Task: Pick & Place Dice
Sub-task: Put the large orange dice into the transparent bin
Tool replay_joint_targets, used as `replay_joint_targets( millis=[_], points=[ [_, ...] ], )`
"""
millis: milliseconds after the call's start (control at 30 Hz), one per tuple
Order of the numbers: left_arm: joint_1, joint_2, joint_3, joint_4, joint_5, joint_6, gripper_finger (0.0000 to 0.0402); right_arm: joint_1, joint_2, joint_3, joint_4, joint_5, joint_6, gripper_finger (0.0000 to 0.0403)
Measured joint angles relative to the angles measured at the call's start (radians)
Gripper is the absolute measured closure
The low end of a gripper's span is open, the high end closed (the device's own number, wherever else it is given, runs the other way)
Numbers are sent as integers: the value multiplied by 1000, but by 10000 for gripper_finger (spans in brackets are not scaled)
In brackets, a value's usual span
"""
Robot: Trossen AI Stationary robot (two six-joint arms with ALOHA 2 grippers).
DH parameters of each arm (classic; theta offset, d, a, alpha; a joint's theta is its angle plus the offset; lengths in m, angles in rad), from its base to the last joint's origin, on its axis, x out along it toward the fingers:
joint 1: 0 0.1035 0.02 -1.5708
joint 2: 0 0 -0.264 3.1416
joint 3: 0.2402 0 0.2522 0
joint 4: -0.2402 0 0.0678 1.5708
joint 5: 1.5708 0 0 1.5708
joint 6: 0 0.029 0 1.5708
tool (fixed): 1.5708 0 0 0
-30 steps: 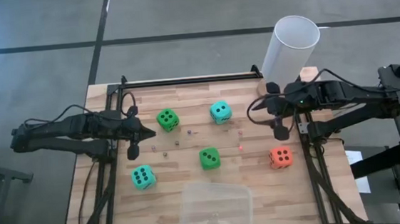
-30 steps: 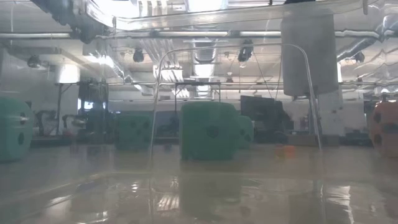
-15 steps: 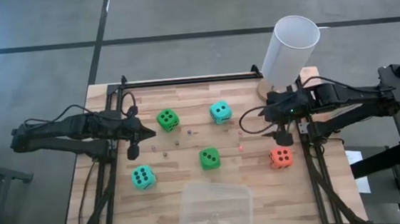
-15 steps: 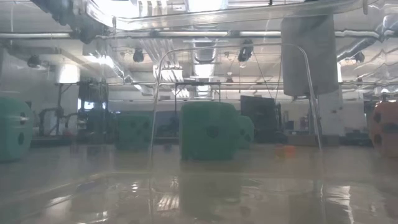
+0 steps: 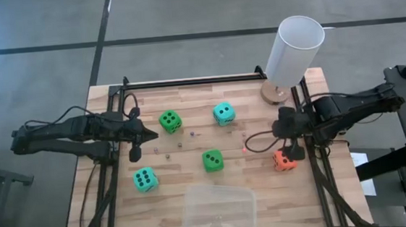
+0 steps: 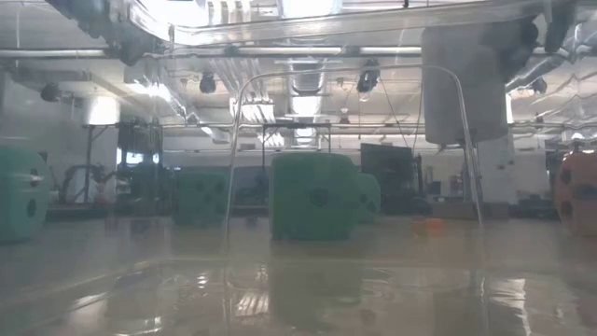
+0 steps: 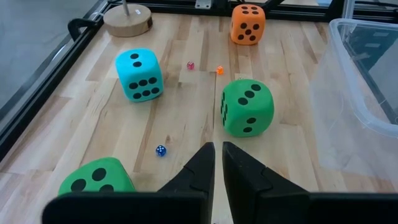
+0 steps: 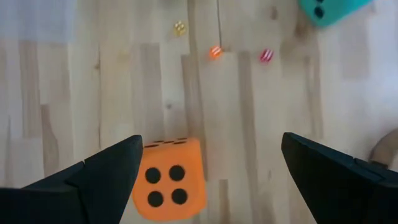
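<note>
Five big dice on the worktop point(image 5: 188, 104) — two green, two teal, one orange.

The right tool point(image 5: 289, 152) hangs over the orange die point(image 5: 284, 161) with its fingers spread wide, holding nothing. The left tool point(image 5: 135, 154) is closed and empty, near a green die point(image 5: 170, 120). Also here — one clear tub point(image 5: 219, 212) and one white tube point(image 5: 294, 48).

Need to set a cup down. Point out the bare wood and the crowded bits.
Bare: the strip between teal die and clear bin, and the far edge behind green die. Crowded: the middle, and around the orange die beneath the open right gripper.
</note>
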Motion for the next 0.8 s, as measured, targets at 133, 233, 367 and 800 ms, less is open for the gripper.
replay_joint_targets(
  millis=[133,233,367,800],
  points=[
    [0,0,0,0,0,0,364,8,1,-31,35,3,8,19],
    [0,0,0,0,0,0,364,8,1,-54,61,2,8,19],
    [0,0,0,0,0,0,364,8,1,-84,94,3,7,19],
    [0,0,0,0,0,0,364,8,2,-108,119,18,7,19]
  ],
)
